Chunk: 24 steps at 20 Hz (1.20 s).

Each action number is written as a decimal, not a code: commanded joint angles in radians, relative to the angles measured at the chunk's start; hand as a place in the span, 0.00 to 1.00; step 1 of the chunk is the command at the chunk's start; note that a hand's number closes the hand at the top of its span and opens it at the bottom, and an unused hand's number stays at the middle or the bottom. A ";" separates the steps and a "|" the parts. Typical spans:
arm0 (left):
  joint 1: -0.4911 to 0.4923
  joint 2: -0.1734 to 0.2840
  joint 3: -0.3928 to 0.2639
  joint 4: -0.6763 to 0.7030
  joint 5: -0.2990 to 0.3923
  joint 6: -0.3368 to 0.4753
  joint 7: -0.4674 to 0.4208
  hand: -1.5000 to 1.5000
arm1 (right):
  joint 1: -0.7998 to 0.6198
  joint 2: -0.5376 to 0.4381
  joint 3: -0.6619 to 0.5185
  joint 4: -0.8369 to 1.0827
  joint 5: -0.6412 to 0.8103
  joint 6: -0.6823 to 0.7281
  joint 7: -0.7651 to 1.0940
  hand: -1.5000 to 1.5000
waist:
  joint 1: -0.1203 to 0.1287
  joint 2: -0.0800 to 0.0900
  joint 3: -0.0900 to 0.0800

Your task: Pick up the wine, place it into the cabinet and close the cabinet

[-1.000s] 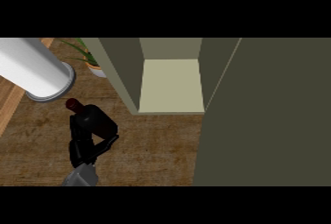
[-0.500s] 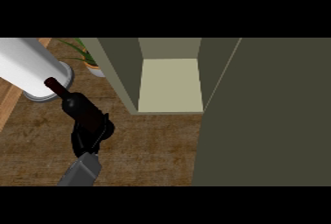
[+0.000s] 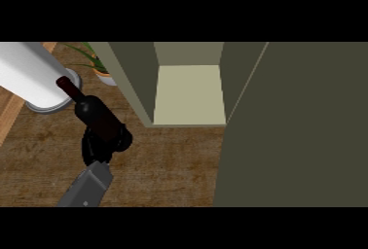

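Wine bottle [image 3: 97, 114] riding above the counter [image 3: 158, 165], long axis tilting up-left, neck overlapping the white cylinder [image 3: 32, 73]. Left hand [image 3: 104, 143] curling round the lower body, holding it. Lying left of the open cabinet [image 3: 188, 95]; cabinet side wall [image 3: 133, 78] standing between, so needing to swing right around that front edge. Open door [image 3: 302, 121] bounding the right. Plant [image 3: 97, 65] sitting behind.

Dark wine bottle [image 3: 97, 114] tilted, neck up-left, left of open cabinet [image 3: 188, 95]
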 commanded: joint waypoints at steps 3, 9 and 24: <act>0.131 0.055 -0.103 -0.022 -0.075 -0.239 0.043 1.00 | 0.026 -0.017 -0.043 -0.059 -0.051 0.016 0.009 0.00 | 0.011 -0.004 0.001; 0.205 0.029 -0.143 -0.123 -0.091 -0.274 0.001 1.00 | 0.082 -0.039 -0.111 -0.062 -0.154 0.080 -0.034 0.00 | 0.008 -0.003 0.001; 0.447 -0.080 -0.386 -0.829 -0.063 -0.087 0.381 1.00 | 0.020 0.018 -0.013 0.001 0.000 0.021 -0.025 0.00 | 0.019 -0.006 0.002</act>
